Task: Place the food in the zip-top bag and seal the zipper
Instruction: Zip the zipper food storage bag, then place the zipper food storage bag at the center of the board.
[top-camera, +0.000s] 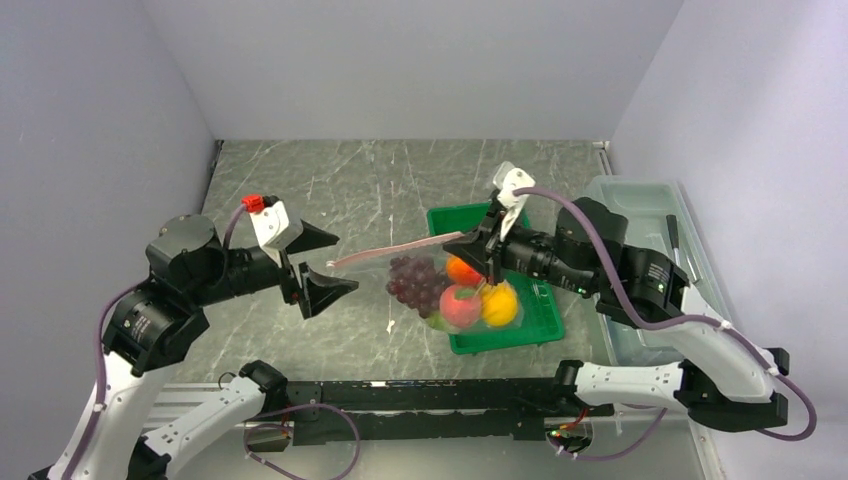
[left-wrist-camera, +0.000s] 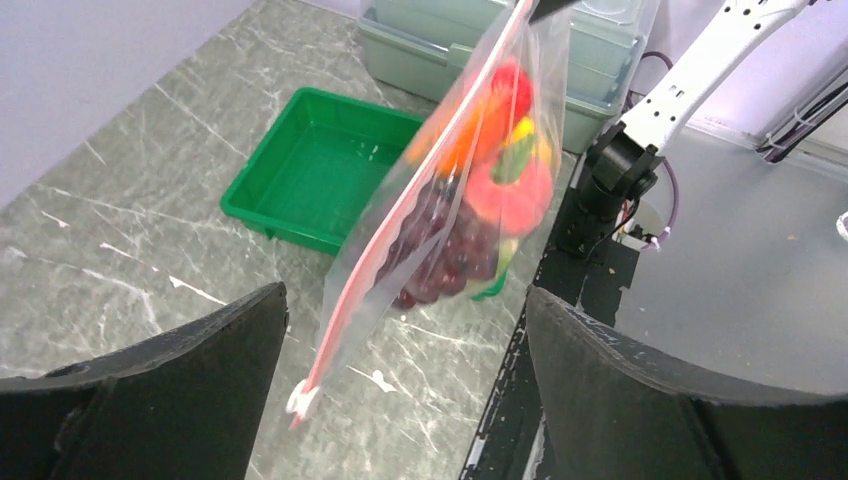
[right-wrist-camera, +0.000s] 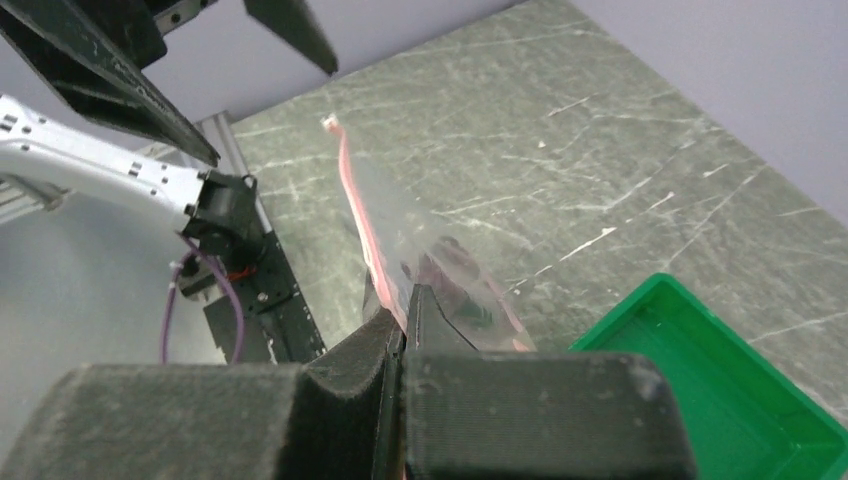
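The zip-top bag (top-camera: 440, 290) hangs in the air over the near left part of the green tray. It holds the food: a grape bunch (top-camera: 415, 280), a red fruit (top-camera: 459, 306), a yellow lemon (top-camera: 500, 305) and an orange piece (top-camera: 462, 270). My right gripper (top-camera: 470, 243) is shut on the right end of the pink zipper (top-camera: 385, 254), as the right wrist view (right-wrist-camera: 405, 300) shows. The strip runs left to a white slider (left-wrist-camera: 303, 398) at its free end. My left gripper (top-camera: 325, 262) is open and empty; the slider lies between its fingers (left-wrist-camera: 170, 390), touching neither.
The green tray (top-camera: 540, 320) sits under the bag and shows no food in the left wrist view (left-wrist-camera: 310, 170). A large clear lidded box (top-camera: 650, 210) stands at the right, under my right arm. Grey walls close the back and both sides.
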